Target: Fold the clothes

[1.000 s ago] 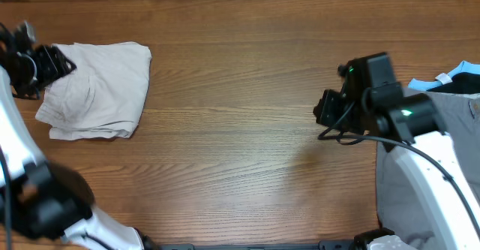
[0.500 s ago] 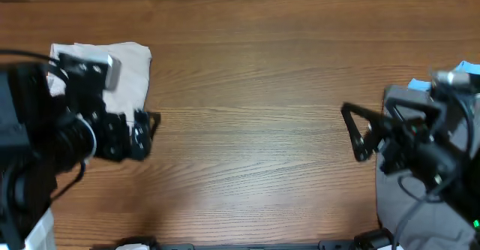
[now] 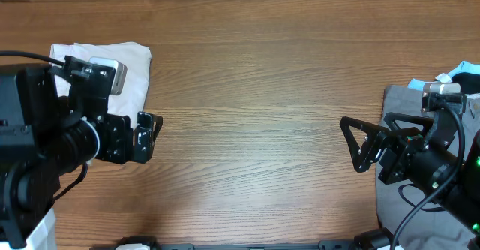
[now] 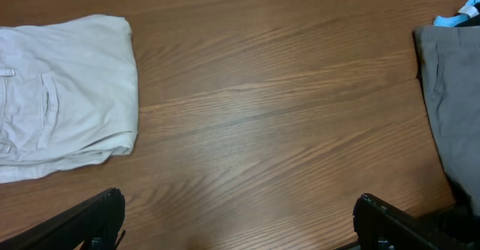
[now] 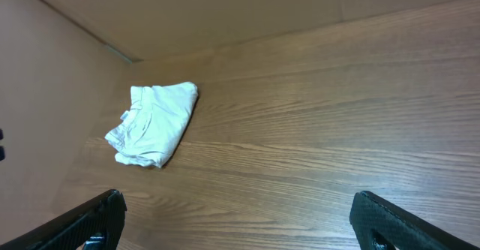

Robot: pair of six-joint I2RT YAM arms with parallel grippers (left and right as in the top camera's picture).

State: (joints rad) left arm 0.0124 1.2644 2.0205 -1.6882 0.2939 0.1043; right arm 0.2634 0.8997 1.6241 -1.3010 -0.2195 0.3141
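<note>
Cream cotton shorts [image 3: 136, 64] lie folded in a compact bundle at the far left of the brown wooden table [image 3: 247, 92], with the rounded fold edge toward the table centre. Long axis cannot be determined. No legible writing. Left gripper [image 3: 148, 137] is high above the table, not touching, fingers spread wide, empty. Right gripper [image 3: 351, 145] is well apart, likewise wide and empty.

The left gripper [image 3: 148, 137] has left the far-left edge of the shorts [image 3: 136, 73] and drawn back toward the robot, and its arm now hides part of them. The right gripper [image 3: 351, 146] has also pulled back, swinging toward the near right, with its jaws spread wide.
</note>
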